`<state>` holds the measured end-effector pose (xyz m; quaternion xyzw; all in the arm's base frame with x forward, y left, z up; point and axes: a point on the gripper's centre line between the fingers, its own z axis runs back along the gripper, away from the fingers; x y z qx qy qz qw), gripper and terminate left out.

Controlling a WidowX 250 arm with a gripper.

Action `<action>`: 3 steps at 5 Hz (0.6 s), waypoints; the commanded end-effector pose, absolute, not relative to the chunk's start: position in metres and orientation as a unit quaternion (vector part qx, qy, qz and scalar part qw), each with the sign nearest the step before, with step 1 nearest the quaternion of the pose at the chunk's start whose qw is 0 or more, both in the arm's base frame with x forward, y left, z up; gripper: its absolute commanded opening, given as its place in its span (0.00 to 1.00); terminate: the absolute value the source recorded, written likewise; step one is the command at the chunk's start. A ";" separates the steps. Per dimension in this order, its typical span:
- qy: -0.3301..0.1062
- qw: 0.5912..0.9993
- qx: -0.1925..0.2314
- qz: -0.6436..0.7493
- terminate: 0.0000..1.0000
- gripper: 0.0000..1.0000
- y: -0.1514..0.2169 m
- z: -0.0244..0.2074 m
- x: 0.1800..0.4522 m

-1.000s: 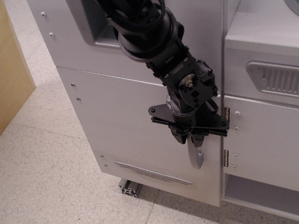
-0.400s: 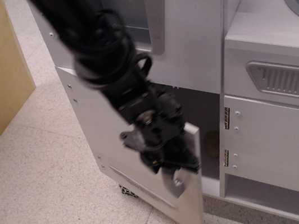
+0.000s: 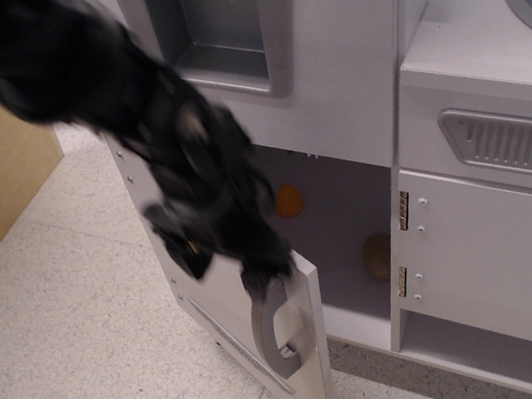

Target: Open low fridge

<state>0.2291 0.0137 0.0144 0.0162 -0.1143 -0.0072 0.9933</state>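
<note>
**Gripper status: low fridge door swung out**

Gripper [image 3: 259, 280] is motion-blurred at the top of the grey loop handle [image 3: 272, 332]; I cannot tell my jaw opening. Low fridge door [image 3: 311, 354] stands wide, interior exposed. Risk: pulling off the hinge arc could strip my hold or strain the hinges.

White fridge door [image 3: 298, 306] with a grey handle [image 3: 272, 330]; inside it, orange items [image 3: 289, 199]; black hand [image 3: 259, 280]; speckled beige floor [image 3: 71, 311].

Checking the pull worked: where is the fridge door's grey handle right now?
Lower centre of the view, the grey handle sits on the swung-open low fridge door, just under the blurred end effector.
</note>
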 end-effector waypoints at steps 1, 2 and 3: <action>-0.145 0.989 -0.027 0.028 0.00 1.00 0.000 0.079 0.246; -0.132 0.990 -0.031 0.031 0.00 1.00 -0.019 0.068 0.265; -0.125 0.992 -0.017 0.011 0.00 1.00 -0.043 0.033 0.284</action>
